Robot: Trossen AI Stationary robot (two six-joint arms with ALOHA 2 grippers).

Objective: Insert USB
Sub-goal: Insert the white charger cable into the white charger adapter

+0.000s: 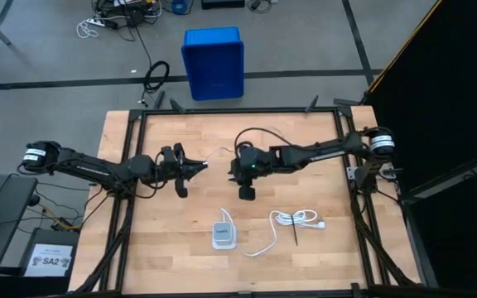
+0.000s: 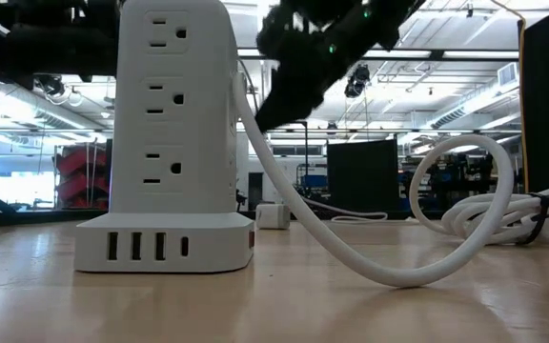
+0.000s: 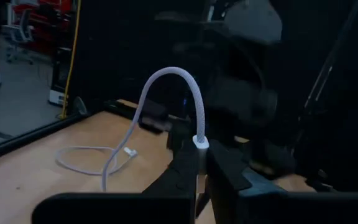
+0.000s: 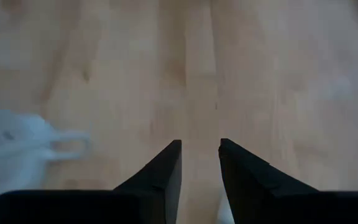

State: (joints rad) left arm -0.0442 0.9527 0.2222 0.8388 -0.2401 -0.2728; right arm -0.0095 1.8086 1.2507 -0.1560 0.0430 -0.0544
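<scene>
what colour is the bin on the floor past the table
Blue: the bin shows best in the high view.

A white power strip tower (image 1: 223, 236) stands near a bundled cord (image 1: 295, 219).

The high view looks down at a slant on the whole table (image 1: 172, 248). The low view sits at tabletop height, very close to the power strip tower (image 2: 165, 143), facing the room. Both share that tower near the table's front edge. Each wrist view looks past its own fingers.
</scene>
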